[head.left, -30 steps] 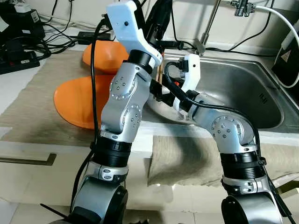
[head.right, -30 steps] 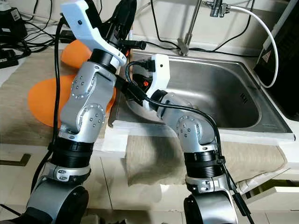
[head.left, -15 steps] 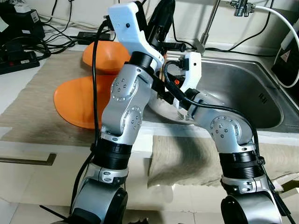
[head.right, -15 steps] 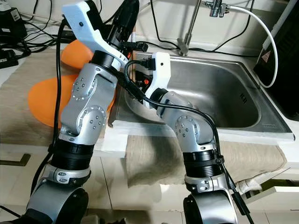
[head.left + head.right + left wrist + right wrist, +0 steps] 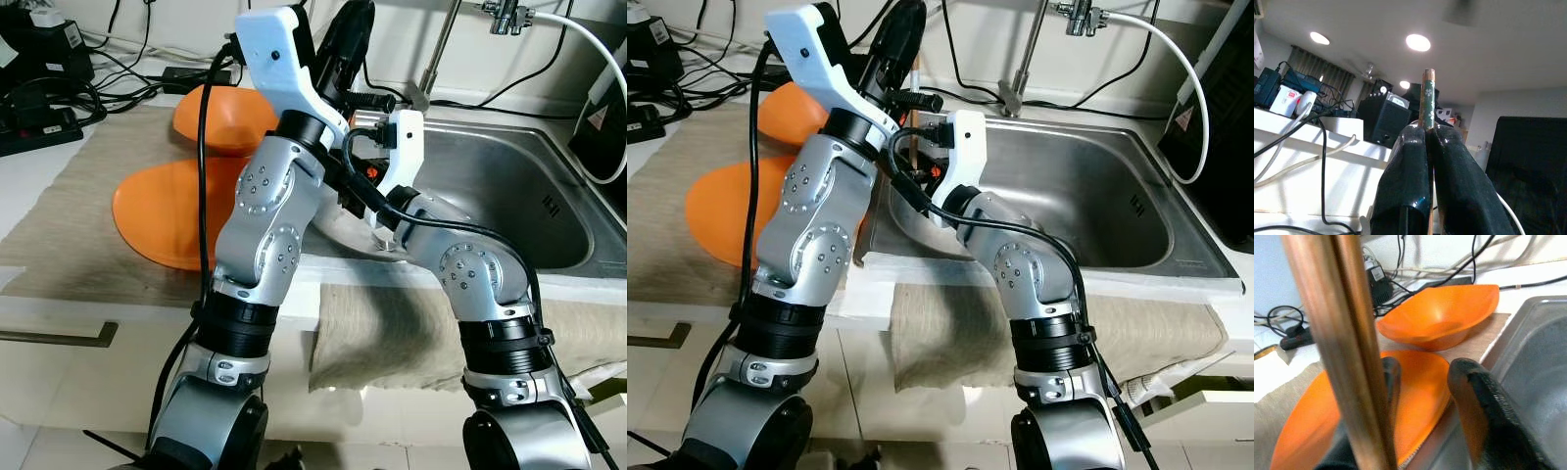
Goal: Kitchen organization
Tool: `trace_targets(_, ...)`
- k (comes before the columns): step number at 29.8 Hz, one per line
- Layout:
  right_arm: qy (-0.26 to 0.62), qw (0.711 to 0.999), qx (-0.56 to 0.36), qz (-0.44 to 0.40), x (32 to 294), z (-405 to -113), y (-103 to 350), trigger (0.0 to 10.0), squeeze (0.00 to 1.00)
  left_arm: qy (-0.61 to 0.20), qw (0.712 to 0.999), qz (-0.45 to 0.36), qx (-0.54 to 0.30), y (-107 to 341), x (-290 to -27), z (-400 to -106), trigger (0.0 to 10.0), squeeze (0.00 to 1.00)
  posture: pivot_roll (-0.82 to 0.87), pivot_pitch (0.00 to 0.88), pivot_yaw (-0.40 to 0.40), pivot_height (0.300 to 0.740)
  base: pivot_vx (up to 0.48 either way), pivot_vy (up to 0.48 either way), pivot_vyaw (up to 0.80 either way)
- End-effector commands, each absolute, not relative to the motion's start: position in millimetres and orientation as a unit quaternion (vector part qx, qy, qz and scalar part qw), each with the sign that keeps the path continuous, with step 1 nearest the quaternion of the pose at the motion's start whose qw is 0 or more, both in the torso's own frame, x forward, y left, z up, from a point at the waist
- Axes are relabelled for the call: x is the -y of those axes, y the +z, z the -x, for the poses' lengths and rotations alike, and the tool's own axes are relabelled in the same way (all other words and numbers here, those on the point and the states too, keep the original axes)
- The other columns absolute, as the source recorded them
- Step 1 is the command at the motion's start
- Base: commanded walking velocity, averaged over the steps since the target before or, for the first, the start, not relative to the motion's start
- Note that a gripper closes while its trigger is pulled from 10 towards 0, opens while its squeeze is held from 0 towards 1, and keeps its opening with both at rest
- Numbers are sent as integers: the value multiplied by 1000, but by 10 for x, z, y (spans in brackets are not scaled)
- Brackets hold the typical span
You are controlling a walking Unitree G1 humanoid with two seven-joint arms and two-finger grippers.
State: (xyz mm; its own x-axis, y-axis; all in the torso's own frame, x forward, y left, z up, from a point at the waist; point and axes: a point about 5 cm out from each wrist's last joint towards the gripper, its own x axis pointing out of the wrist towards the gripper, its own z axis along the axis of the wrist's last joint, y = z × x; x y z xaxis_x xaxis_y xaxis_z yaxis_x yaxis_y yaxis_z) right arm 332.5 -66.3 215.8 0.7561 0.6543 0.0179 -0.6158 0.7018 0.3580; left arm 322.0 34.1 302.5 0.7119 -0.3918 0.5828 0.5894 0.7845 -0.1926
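My left gripper (image 5: 351,24) is raised above the sink's left rim with its fingers pointing up, shut on a pair of wooden chopsticks (image 5: 1428,98) that have a green flowered end. The sticks (image 5: 915,83) run down from it toward my right gripper (image 5: 1425,369), which hovers open at the sink's left edge. In the right wrist view the chopsticks (image 5: 1347,347) pass close by the camera in front of one finger (image 5: 1391,382), and I cannot tell whether they touch it. Behind them stand an orange bowl (image 5: 1442,318) and an orange plate (image 5: 1410,396) on the mat.
The steel sink (image 5: 490,186) lies on the right with the faucet (image 5: 436,49) behind it. The orange bowl (image 5: 220,113) and plate (image 5: 162,211) sit on a beige mat at the left. Cables and a power strip (image 5: 34,127) crowd the back left. A cloth (image 5: 382,333) hangs over the counter front.
My left arm has shifted slightly right, carrying the chopsticks with it. The right gripper has hardly moved.
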Motion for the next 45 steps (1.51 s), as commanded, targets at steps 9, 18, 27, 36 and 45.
trace_targets(9, 338, 925, -52, -165, 670, -3337, 2171, 0, 0, -291, 909, 175, 241, 2951, -151, -3186, 10000, 0, 10, 0, -69, 732, 0, 0, 0)
trace_targets(18, 338, 925, -51, -167, 654, -3340, 2158, 0, 0, -290, 916, 156, 230, 2921, -144, -3214, 10000, 0, 18, 0, -68, 732, 0, 0, 0)
trace_targets(27, 340, 924, -49, -169, 638, -3342, 2151, 0, 0, -293, 918, 143, 227, 2918, -148, -3226, 10000, 0, 23, 0, -64, 732, 0, 0, 0)
trace_targets(36, 340, 923, -46, -172, 633, -3338, 2142, 0, 0, -295, 919, 138, 224, 2918, -152, -3235, 10000, 0, 26, 0, -63, 732, 0, 0, 0)
trace_targets(45, 339, 924, -44, -171, 645, -3333, 2142, 0, 0, -290, 922, 133, 221, 2910, -172, -3261, 10000, 1000, 21, 0, -63, 732, 0, 0, 0)
